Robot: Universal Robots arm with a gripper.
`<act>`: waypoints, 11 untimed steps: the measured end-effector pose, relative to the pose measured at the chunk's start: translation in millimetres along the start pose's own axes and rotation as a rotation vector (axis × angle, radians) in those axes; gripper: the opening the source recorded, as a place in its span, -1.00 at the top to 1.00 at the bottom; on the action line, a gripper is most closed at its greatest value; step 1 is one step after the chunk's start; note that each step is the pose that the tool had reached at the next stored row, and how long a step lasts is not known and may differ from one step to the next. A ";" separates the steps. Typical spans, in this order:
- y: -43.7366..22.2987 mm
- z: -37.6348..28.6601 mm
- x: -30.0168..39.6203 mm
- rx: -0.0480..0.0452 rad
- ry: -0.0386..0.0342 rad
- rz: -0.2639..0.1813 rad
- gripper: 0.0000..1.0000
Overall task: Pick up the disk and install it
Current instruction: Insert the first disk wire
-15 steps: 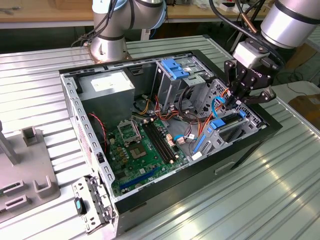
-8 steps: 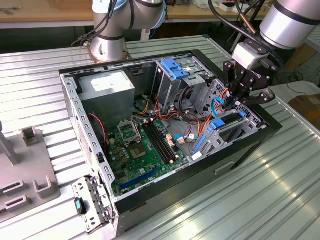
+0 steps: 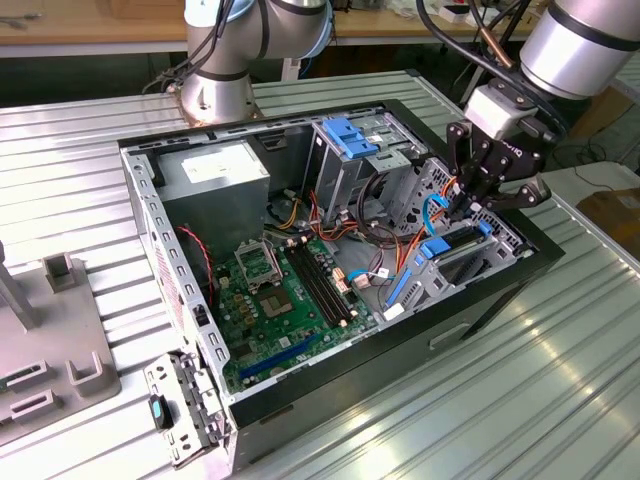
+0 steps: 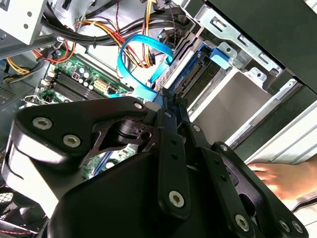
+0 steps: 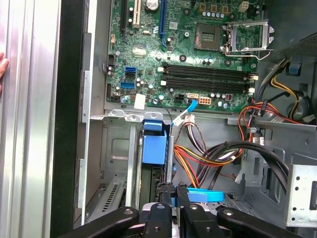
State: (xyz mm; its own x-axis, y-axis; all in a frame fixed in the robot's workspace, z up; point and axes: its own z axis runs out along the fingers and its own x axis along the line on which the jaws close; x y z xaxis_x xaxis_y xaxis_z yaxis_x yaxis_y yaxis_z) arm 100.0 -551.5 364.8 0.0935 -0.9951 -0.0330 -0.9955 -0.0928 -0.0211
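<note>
Here I am, my black two-fingered gripper (image 5: 172, 187) down at the drive-bay corner of the open black desktop computer case (image 3: 480, 305), on the exterior view's right. My fingers (image 5: 164, 189) are drawn close together, just a thin slit between the tips. A thin grey upright strip runs up from that slit, and I can't quite tell whether I'm pinching it or only resting beside it.

The disk (image 5: 153, 148), dark grey metal with bright blue plastic carrier rails, stands on edge inside the grey sheet-metal drive cage (image 5: 116, 158), just beyond my fingertips. Its blue end faces the green motherboard (image 3: 290, 290).

A flat light blue data cable (image 4: 141, 47) loops just beside my fingers, among bundles of red, yellow and black wires.

A person's hand (image 4: 282, 176) lies flat on the ribbed silver metal table (image 3: 560, 400), outside the case wall and near me.
</note>
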 end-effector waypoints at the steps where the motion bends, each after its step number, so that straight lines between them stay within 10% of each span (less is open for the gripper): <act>1: 0.0 0.0 0.1 0.0000 -0.0001 0.000 0.68; 11: -1.2 0.0 0.8 0.0000 0.0000 0.000 0.68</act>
State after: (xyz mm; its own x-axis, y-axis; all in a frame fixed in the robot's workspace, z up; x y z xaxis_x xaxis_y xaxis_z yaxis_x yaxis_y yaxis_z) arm 101.3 -552.2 364.8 0.0935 -0.9951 -0.0330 -0.9955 -0.0929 -0.0212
